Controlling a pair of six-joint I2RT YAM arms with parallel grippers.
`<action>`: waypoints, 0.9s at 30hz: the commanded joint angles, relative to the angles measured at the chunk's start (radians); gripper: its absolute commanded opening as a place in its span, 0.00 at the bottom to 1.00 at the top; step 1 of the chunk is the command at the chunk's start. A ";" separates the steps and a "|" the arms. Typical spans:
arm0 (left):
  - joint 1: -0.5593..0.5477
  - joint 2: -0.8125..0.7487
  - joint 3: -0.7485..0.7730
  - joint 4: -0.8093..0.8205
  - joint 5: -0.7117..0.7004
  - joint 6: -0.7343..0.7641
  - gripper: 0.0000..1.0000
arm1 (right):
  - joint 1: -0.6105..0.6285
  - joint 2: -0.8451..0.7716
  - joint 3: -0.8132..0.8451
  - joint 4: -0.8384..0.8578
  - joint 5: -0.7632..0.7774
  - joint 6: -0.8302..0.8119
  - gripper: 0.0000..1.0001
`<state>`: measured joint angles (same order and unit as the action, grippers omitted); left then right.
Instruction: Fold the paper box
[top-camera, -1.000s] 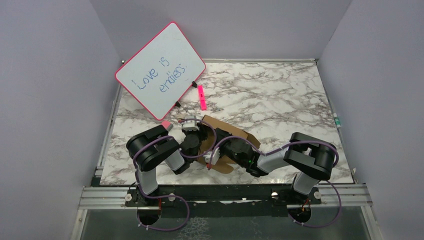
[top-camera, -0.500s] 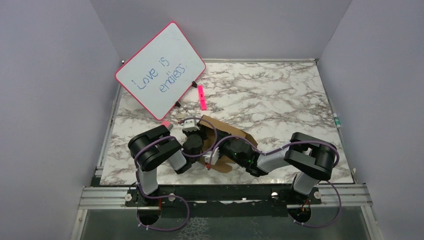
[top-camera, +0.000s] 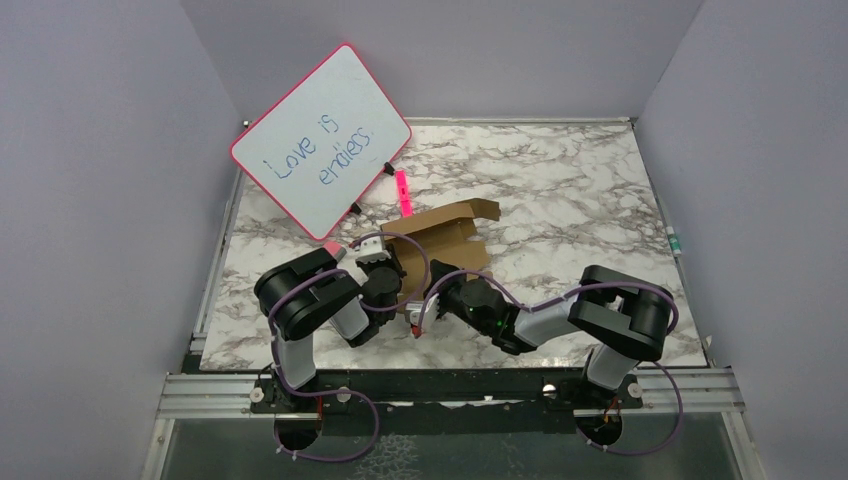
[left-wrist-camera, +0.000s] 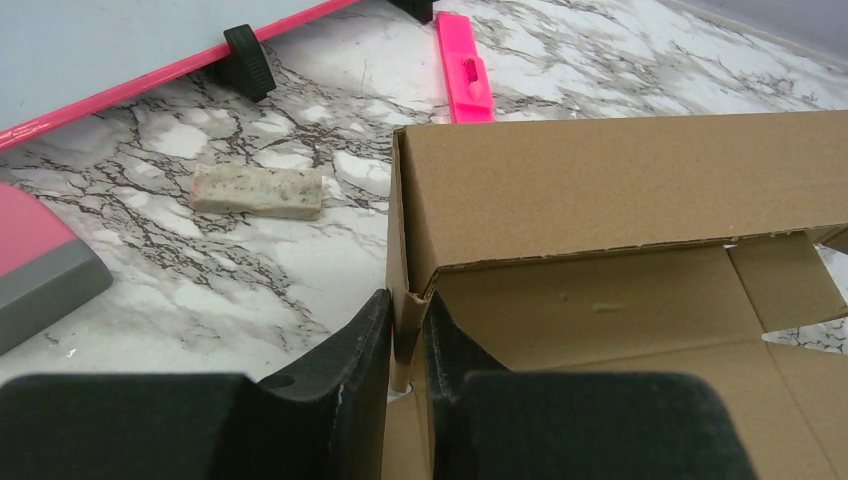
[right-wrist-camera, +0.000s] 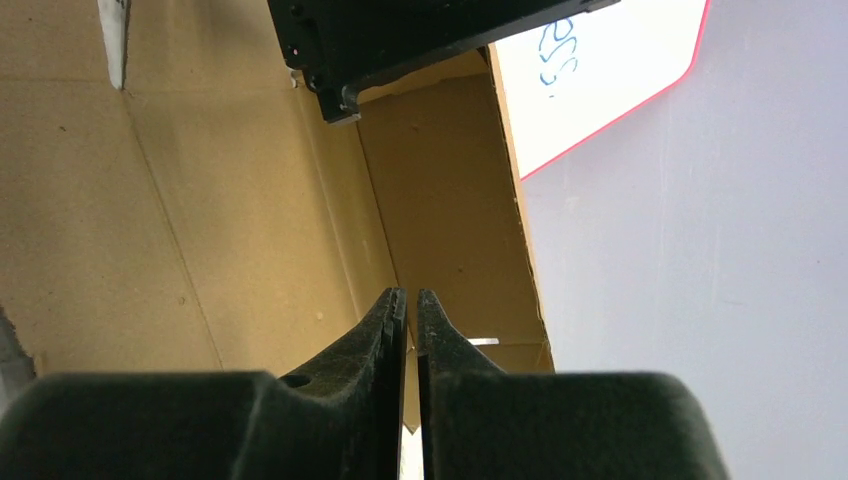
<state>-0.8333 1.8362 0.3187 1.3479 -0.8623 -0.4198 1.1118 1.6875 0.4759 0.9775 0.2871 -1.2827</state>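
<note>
While left gripper (left-wrist-camera: 408, 300) pinched: brown cardboard paper box (left-wrist-camera: 600, 190) corner wall, jaws clamped close.
Right gripper (right-wrist-camera: 411, 295): tips nearly together, hold unclear.
Crease: needed steady, square pressure.

One camera looks down from above; both wrist cameras sit close, sharing the paper box (top-camera: 440, 230).

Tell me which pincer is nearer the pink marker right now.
Left. The left pincer pinches the paper box at its left corner wall, with the pink marker just beyond it; the right pincer sits at the box's near edge, farther away.
</note>
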 joint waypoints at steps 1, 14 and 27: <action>-0.002 -0.011 -0.021 0.013 0.039 0.043 0.17 | 0.006 -0.075 -0.002 0.056 0.085 0.150 0.17; 0.008 -0.170 0.006 -0.256 0.228 0.099 0.15 | -0.090 -0.439 0.105 -0.496 0.225 0.882 0.56; 0.026 -0.246 0.091 -0.551 0.501 0.207 0.14 | -0.220 -0.544 0.172 -0.845 0.130 1.225 0.74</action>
<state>-0.8104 1.6135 0.3786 0.9356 -0.4961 -0.2607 0.9085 1.1374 0.6010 0.2699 0.4576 -0.1715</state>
